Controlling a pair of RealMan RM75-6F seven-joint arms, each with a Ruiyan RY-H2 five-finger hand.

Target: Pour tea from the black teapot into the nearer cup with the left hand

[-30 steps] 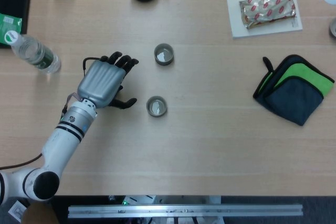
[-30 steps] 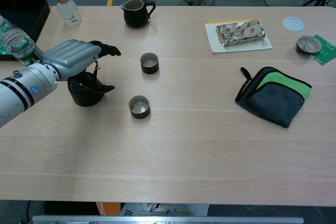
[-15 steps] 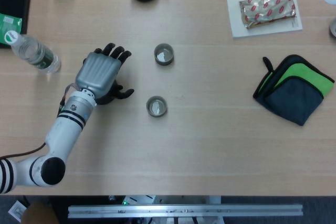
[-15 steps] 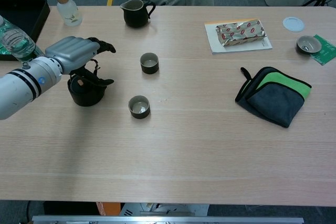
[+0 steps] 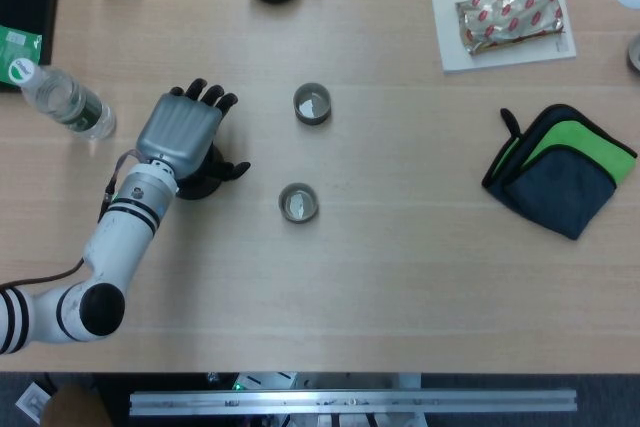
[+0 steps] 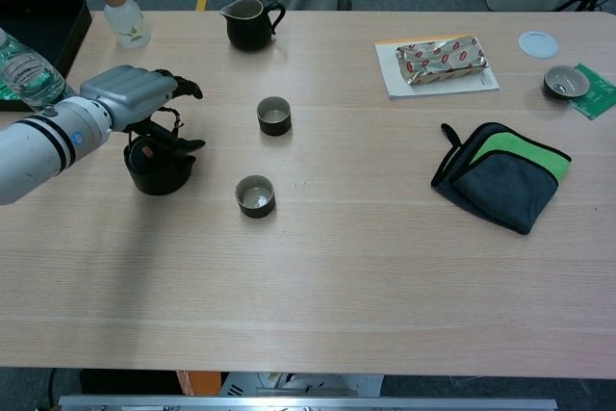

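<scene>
head view: left hand [image 5: 180,137] sits directly over the black teapot [image 5: 205,179], palm down, at the left side of the table [image 5: 400,277]. only a dark edge of the pot shows from under the hand's near-right side, so the pot lies below the palm, not off to one side. fingers [image 5: 205,97] point to the far side, spread apart; thumb sticks out to the right by the pot. can't tell here if anything is gripped. nearer cup [image 5: 298,203] is to the right of the pot and slightly nearer; the other cup [image 5: 312,104] is farther back. right hand isn't visible.

chest view: clearer. left hand [image 6: 130,103] hovers just above the black teapot [image 6: 159,166], which stands upright on the table [image 6: 337,276]. the wire handle arches up over the pot, right under the fingers [image 6: 178,87]. fingers look apart & extended past the handle, not wrapped on it; thumb hangs down near the handle, contact unclear. looks like nothing is held yet. nearer cup [image 6: 255,195] is to the right & a bit nearer than the pot, a short carry away; far cup [image 6: 274,115] beyond it. judgement: next move turns on dropping straight down & closing round the handle. left hand is the only one near.
</scene>
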